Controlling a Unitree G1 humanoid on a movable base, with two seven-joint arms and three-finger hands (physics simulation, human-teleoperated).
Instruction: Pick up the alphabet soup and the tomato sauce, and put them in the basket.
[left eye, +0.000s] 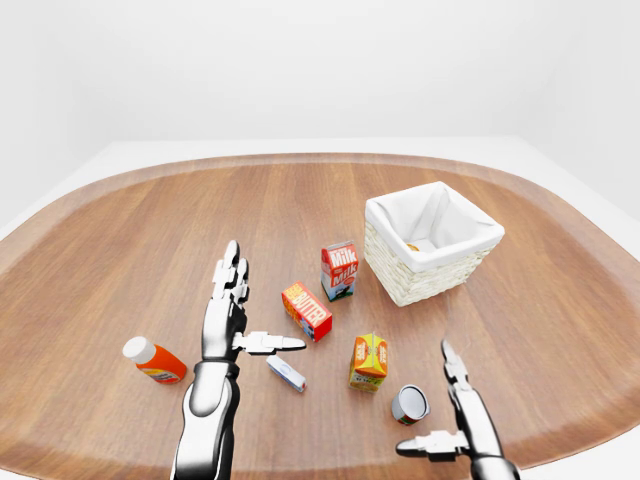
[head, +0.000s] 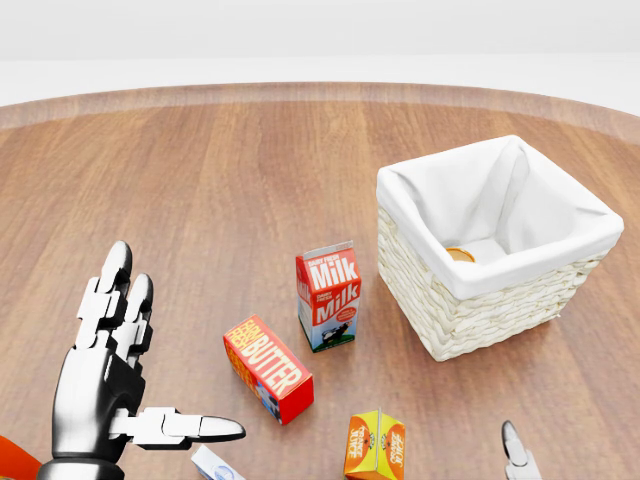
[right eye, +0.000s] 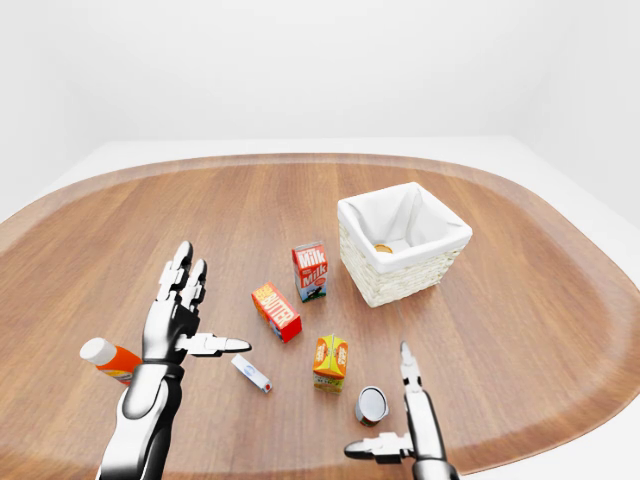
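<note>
A small can (left eye: 409, 404) with a grey end and a reddish side lies on the wooden table, low in the left-eye view; its label is unreadable. Part of another can (head: 460, 255) shows inside the white-lined wicker basket (head: 470, 310), low against its left wall. My right hand (left eye: 440, 415) is open just right of the lying can, with one finger pointing up and the thumb out to the left, and it touches nothing. Far left of the basket, my left hand (head: 165, 350) is open and empty, fingers (head: 118, 262) spread upward.
Between my hands stand a milk carton (head: 328, 296), a red butter box (head: 267, 368) and an orange juice carton (left eye: 369, 361). A small white and blue box (left eye: 286, 374) lies by my left thumb. A ketchup bottle (left eye: 153, 360) lies at the left.
</note>
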